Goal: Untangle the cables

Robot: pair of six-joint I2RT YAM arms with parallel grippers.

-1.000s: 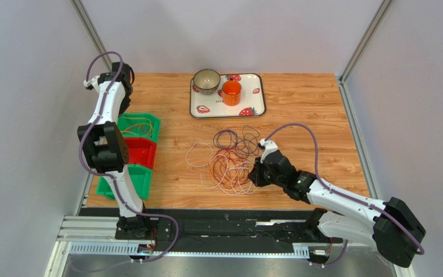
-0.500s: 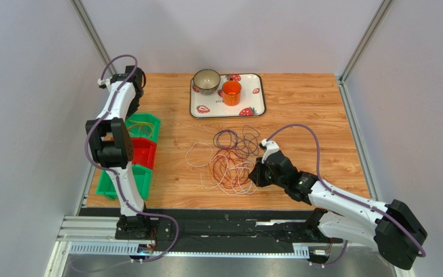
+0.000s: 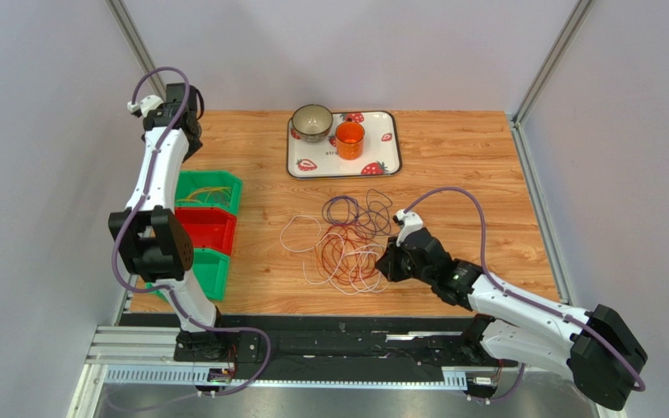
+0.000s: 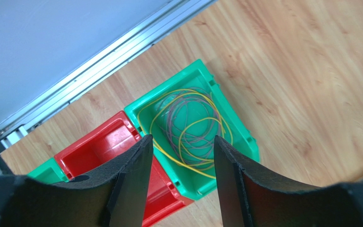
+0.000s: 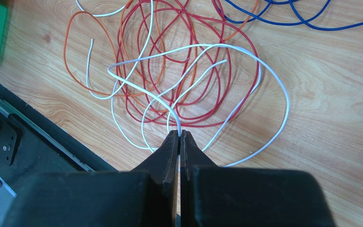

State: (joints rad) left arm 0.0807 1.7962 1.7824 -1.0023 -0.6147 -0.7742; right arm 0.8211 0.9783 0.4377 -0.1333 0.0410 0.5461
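The cables (image 3: 347, 239) lie in a loose tangle of white, red, orange and dark blue loops at the table's middle. My right gripper (image 3: 388, 261) sits at the pile's right edge. It is shut (image 5: 179, 135) on a white cable (image 5: 245, 56) that loops over red cable (image 5: 207, 71) and orange cable (image 5: 79, 71). My left gripper (image 3: 174, 122) is raised at the far left, open (image 4: 182, 139) and holding nothing. Below it a green bin (image 4: 193, 184) holds a yellow cable (image 4: 186, 165) and a purple cable (image 4: 188, 118).
A red bin (image 3: 211, 228) and another green bin (image 3: 205, 270) stand in a row with the first along the left edge. A strawberry tray (image 3: 382, 148) at the back carries a bowl (image 3: 312, 122) and an orange cup (image 3: 349, 139). Blue cable (image 5: 287, 14) lies beyond the red loops.
My left gripper has gone from shut to open, and its wrist swung right, then back left above the bins. The right gripper stays shut at the pile, barely moved.
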